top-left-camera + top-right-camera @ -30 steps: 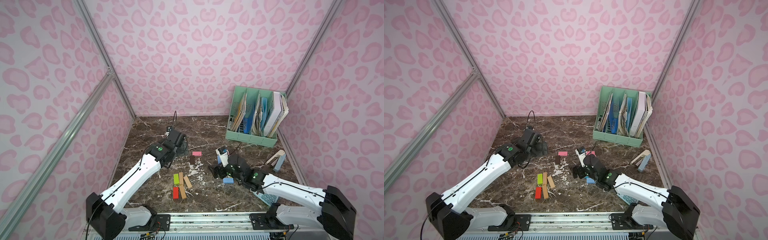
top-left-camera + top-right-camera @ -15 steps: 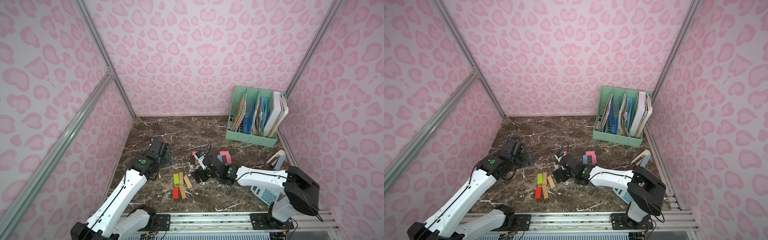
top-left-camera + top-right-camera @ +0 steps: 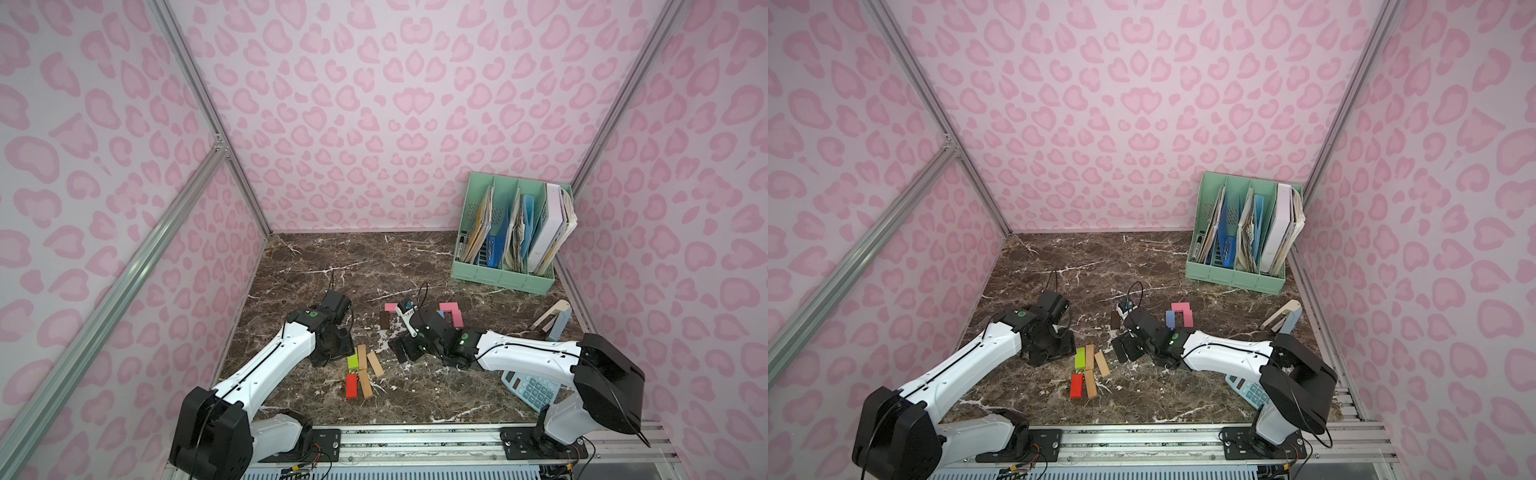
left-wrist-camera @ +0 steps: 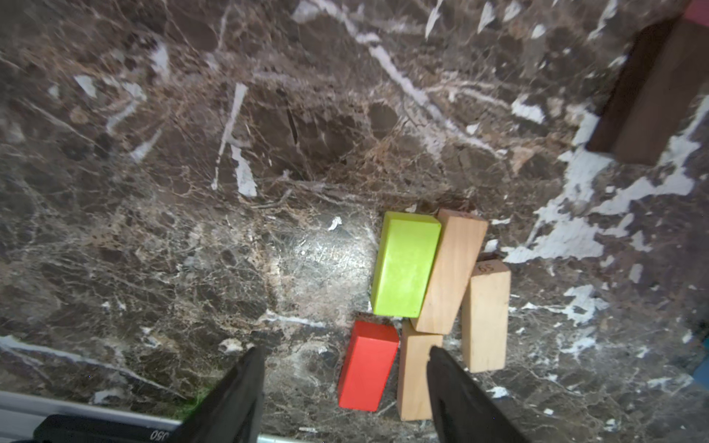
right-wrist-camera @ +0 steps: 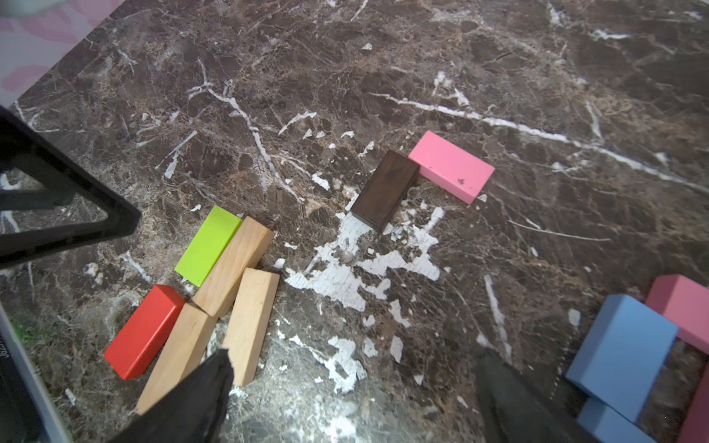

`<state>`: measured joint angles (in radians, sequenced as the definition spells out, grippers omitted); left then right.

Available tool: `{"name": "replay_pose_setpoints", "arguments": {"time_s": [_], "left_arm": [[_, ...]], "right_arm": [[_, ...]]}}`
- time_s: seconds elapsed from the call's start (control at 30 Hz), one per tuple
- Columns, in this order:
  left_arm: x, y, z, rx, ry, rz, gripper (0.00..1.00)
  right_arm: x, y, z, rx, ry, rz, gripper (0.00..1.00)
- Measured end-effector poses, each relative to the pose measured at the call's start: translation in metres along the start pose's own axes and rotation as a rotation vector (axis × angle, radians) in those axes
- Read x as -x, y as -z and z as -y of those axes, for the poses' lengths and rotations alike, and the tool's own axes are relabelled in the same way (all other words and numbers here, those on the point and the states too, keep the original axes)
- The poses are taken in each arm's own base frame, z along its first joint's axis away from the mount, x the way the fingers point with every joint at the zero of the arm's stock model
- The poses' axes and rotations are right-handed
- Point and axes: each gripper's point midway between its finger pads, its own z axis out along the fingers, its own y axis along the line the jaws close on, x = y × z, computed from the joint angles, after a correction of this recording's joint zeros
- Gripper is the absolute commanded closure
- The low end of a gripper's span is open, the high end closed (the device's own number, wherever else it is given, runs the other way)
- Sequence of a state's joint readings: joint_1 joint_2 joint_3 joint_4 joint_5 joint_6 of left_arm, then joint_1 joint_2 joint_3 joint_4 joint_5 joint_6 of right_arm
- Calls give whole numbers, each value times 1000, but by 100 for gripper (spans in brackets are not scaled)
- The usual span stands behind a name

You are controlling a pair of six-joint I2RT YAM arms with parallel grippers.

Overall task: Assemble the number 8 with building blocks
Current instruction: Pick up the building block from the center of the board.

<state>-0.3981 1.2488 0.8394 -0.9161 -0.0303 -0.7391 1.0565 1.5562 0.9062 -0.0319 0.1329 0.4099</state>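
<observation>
Left wrist alone shows left pincer [image 4: 344, 349] parted.

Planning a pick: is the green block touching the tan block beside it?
Touching. The right wrist view shows the green block flush against the tan block, no gap.
</observation>
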Motion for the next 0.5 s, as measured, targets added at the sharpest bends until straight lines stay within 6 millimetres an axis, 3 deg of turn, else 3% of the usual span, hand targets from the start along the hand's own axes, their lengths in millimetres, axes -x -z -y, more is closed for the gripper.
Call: {"name": "replay_pose_setpoints", "arguments": {"time_s": [0.5], "left_arm": [[-4, -23, 17, -31, 25, -56, 37]], "right_arm": [[-8, 6, 20, -32, -24, 0, 0]]}}
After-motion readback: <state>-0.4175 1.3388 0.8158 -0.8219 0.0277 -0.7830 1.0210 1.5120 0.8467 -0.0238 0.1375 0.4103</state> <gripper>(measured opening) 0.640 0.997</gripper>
